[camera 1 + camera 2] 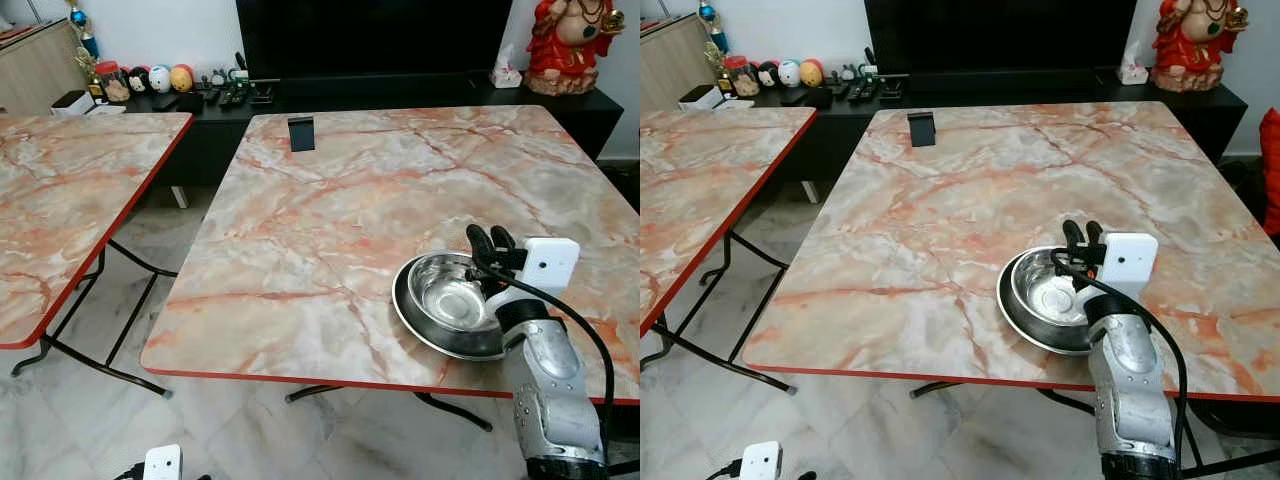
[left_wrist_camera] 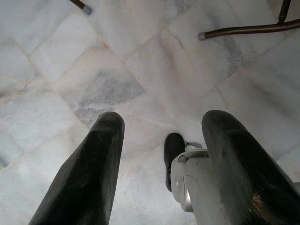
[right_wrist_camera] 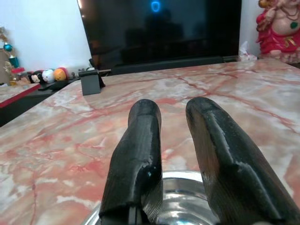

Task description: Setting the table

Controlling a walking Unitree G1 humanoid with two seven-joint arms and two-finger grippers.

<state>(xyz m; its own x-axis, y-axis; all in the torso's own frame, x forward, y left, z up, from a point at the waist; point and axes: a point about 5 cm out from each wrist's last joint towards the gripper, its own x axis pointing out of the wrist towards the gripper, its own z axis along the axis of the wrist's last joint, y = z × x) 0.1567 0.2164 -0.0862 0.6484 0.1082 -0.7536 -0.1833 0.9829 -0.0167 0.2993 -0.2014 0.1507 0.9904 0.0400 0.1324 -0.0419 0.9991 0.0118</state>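
A bowl (image 1: 452, 300) sits in a plate (image 1: 415, 322) near the table's (image 1: 300, 270) front right edge.

Head pair high, two wrist cameras low

Both eye views look forward and down on the marble table (image 1: 330, 230), sharing it almost whole. The right wrist view skims close over that table toward the television (image 3: 159, 30). The left wrist view faces the floor (image 2: 140, 70) beneath the table.
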